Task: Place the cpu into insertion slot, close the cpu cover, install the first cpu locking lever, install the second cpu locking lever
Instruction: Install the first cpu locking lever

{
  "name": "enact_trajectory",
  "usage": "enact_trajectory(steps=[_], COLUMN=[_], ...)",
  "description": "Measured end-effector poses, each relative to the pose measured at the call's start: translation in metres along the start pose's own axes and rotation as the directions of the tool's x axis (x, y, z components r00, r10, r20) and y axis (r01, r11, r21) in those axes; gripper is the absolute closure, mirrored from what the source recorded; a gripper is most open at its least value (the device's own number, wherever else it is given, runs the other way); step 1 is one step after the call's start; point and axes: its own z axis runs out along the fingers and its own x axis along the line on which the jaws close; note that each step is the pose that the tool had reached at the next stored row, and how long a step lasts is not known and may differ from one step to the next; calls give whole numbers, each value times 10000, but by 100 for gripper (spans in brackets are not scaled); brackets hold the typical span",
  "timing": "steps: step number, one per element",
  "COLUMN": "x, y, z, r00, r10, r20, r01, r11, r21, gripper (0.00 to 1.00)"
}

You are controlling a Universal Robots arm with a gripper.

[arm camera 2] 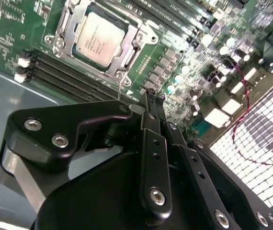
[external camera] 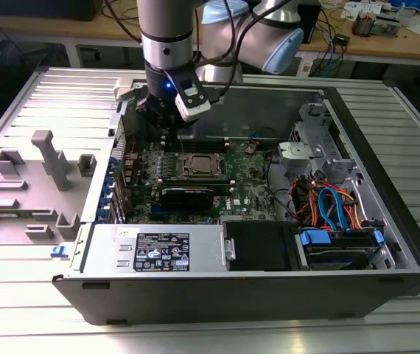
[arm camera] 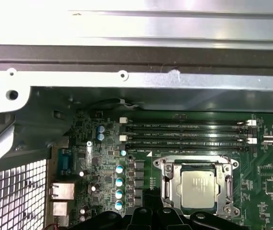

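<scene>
Cpu: the cpu sits flat in the insertion slot, silver top facing up, about mid-way across the motherboard. I see it from the exterior view and in the second wrist view too.
Cpu cover: the cpu cover looks folded down, its silvery frame lying around the chip's edges with the metal top showing through the window.
Locking levers: honestly can't tell from my feeds whether either one is latched.
Gripper: the gripper hangs above the board, off the socket and nearer the board's edge by the rear ports. In the exterior view it's toward the exterior view's left of the socket.
Pincer state: narrow, fingers drawn together at the tips, and I see nothing held between them.
Contact: apart from the cpu and the cover, not touching either.
Memory slots: the long black memory slots run just beside the socket, between it and the case wall.
Other stuff in the case: the power supply lies along the near edge, and the blue and orange cables bunch up toward the exterior view's right.
Underneath: the case sits open on a ribbed metal table.
</scene>
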Motion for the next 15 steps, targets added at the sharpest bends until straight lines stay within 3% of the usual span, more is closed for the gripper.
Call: enact_trajectory(steps=[7, 15], x=[9, 11], y=[180, 243], z=[35, 101], r00=[10000, 10000], r10=[-11, -67], r20=[0, -4], r01=[11, 67], r11=[10000, 10000], r21=[-1, 1], gripper=[89, 89])
